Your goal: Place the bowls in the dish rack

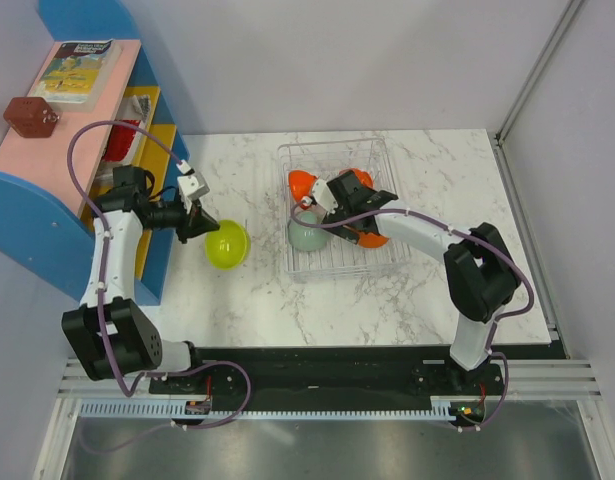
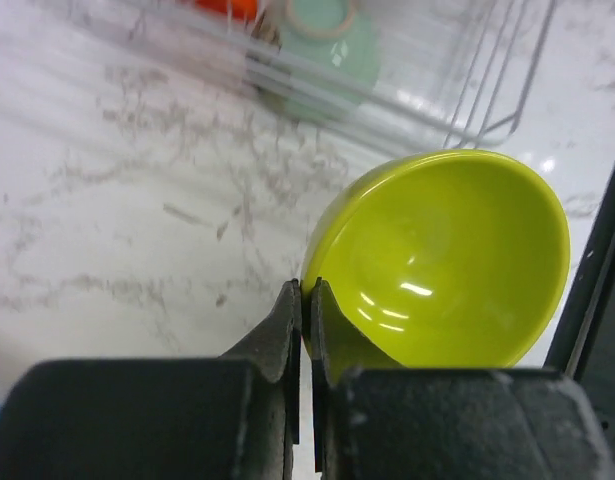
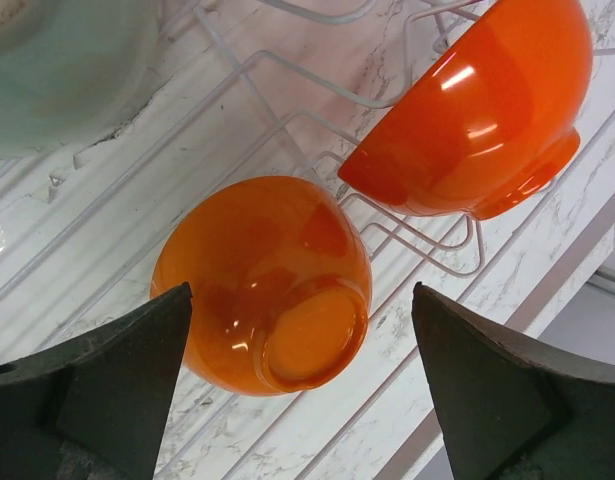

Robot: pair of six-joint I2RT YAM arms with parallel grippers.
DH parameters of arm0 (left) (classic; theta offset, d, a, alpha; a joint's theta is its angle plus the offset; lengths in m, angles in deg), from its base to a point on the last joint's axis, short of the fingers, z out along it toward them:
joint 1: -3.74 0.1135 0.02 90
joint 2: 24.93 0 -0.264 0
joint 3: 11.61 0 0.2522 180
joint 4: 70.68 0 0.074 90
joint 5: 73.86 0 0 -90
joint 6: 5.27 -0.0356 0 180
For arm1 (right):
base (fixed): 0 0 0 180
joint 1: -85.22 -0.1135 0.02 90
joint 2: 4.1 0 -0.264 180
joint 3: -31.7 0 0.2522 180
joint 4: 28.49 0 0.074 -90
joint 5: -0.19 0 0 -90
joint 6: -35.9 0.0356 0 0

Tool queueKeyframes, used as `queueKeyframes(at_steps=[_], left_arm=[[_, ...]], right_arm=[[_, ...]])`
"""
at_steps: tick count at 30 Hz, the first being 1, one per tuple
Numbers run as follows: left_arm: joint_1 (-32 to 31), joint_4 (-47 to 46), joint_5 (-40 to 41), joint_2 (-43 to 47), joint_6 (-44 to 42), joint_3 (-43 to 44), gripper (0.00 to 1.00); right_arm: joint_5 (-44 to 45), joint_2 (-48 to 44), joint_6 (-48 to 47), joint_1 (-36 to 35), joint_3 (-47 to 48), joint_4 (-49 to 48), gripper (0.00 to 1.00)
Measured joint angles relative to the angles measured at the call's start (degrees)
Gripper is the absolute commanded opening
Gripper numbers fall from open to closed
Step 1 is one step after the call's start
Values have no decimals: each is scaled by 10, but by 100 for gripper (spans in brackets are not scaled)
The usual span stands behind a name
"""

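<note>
The lime-yellow bowl (image 1: 228, 245) is held tilted above the marble table, left of the clear dish rack (image 1: 387, 150). My left gripper (image 1: 200, 222) is shut on its near rim; the left wrist view shows the fingers (image 2: 285, 330) pinching the bowl's (image 2: 447, 260) edge. The rack holds a pale grey-green bowl (image 1: 307, 236) and three red-orange bowls (image 1: 303, 183). My right gripper (image 1: 327, 205) hovers open over the rack. In the right wrist view an upturned orange bowl (image 3: 262, 285) lies between its spread fingers (image 3: 107, 390), untouched, with another orange bowl (image 3: 477, 110) beyond.
A blue-pink-yellow shelf unit (image 1: 47, 180) stands at the table's left edge, close behind my left arm, with a book (image 1: 75, 68) and a brown object (image 1: 29, 115) on top. A wall post (image 1: 532, 80) borders the right side.
</note>
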Motion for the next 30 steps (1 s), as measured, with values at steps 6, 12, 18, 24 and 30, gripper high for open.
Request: queueKeyframes(at_steps=[6,12,18,24,30], left_arm=[[-71,-20,-104,1,75,59,2],[-139,-144,-98,-13,199,61,2],[-198,-237,-50,-56,275,62,2],[-221,-286,-19,-75,320,66,2],[-254,-317,18,-79,334,81,2]], right_arm=[[-26,-10,37,6,12,14,98],[-155,-79,119,47,55,35,98],[-367,-149,242,122,86,30,98],[-606,-141,399,167,91,-9,98],[-763,-115,589,165,25,-150,98]])
